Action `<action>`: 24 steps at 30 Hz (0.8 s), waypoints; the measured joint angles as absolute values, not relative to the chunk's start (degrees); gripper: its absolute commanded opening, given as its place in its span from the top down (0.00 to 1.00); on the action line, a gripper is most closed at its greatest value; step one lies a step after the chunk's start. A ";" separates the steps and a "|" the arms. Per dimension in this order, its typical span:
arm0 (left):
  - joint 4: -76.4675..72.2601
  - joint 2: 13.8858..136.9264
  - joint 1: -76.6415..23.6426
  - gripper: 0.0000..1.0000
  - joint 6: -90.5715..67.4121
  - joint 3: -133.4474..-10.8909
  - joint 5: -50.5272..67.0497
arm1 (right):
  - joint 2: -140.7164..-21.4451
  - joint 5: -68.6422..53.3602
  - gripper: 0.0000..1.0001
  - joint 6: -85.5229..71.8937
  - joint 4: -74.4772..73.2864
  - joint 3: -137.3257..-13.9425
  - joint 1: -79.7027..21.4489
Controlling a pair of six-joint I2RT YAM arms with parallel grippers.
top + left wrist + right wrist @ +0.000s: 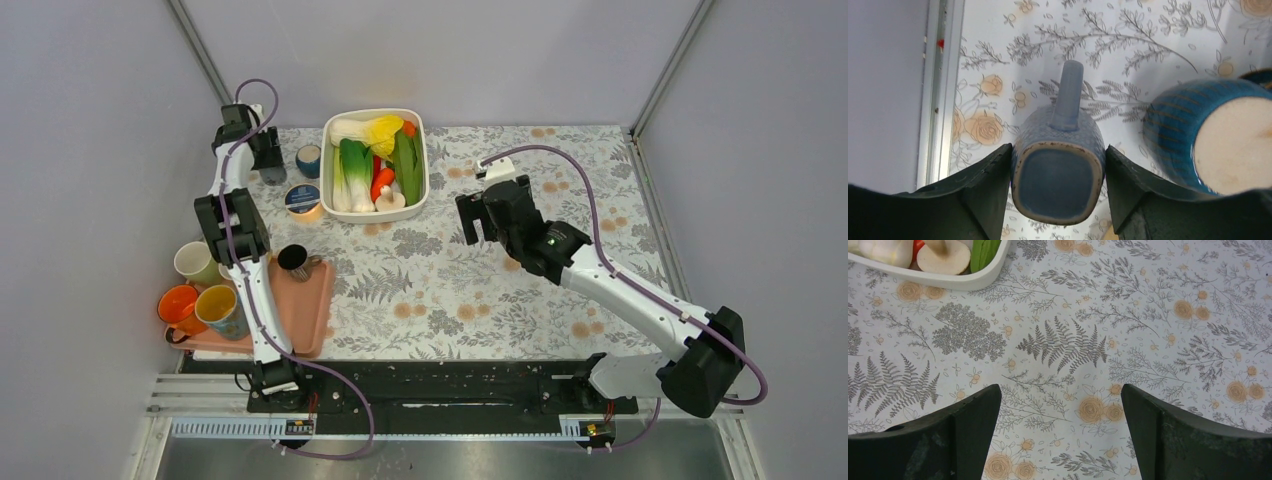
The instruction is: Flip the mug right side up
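The blue textured mug (pixel 1058 170) is upside down, its square glazed base facing the left wrist camera and its handle (pixel 1069 95) pointing away. My left gripper (pixel 1058 150) is shut on it, one finger pressed against each side. In the top view the left gripper (pixel 265 150) is at the far left corner of the table with the mug (pixel 272 176) under it. I cannot tell whether the mug's mouth rests on the cloth. My right gripper (pixel 478 215) is open and empty over the floral cloth, as the right wrist view (pixel 1060 390) also shows.
A dark blue striped cup (pixel 1208 140) stands upside down just right of the mug (pixel 308 160), with a roll of tape nearer. A white dish of vegetables (pixel 420 190) is at the back centre. A pink tray (pixel 310 310) with several mugs lies front left. The wall frame (pixel 940 90) is close on the left.
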State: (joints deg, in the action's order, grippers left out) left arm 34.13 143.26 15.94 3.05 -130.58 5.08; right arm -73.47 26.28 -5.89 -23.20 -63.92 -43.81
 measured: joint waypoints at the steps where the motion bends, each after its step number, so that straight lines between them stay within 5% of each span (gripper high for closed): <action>1: 34.13 142.63 15.94 1.00 3.22 -129.60 5.10 | -73.58 26.26 0.01 -5.63 -23.22 -64.53 -43.81; 24: 45.58 117.10 14.72 1.00 2.68 -112.57 14.24 | -75.75 8.78 0.00 -10.44 -21.06 -68.95 -43.77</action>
